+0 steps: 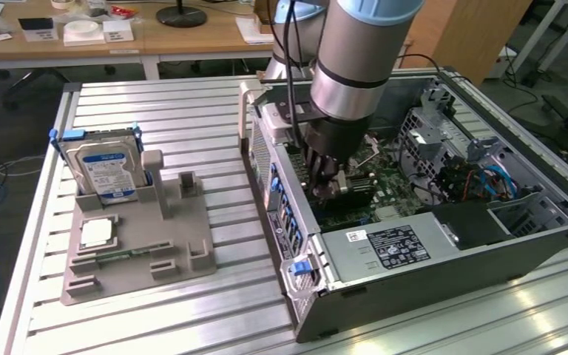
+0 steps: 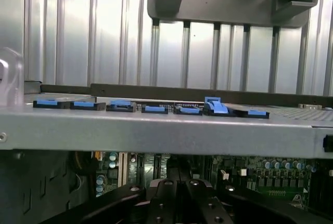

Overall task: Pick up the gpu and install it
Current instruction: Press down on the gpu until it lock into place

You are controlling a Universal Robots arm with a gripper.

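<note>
Nearest the exterior camera: ribbed pale aluminium table [image 1: 166, 325], slats running across the whole work surface.

On it, toward the exterior view's left, a flat grey plastic holder tray [image 1: 141, 255] with upright posts. A small square silver chip [image 1: 97, 234] lies in a recess of that tray. Behind the chip, a silver hard drive with a blue label [image 1: 106, 171] stands on edge in the tray's rear slot.

Toward the exterior view's right, an open dark grey computer case [image 1: 432, 266] lies on its side, green motherboard [image 1: 387, 181] exposed, a silver power supply box with a black sticker [image 1: 387, 248] at the near end. Blue clips [image 2: 216, 107] line the case's rear slot wall in the wrist view.

The silver-and-black robot arm [image 1: 353, 66] reaches down into the case. Black gripper [image 1: 328, 181], fingers clenched together, low over the motherboard near the slot wall. A thin dark card with a green edge, the gpu [image 1: 309, 166], stands on edge right at the fingers against the slot wall; whether the fingers actually pinch it cannot be told.

Far background: wooden desks [image 1: 116, 37] with scattered small items.
</note>
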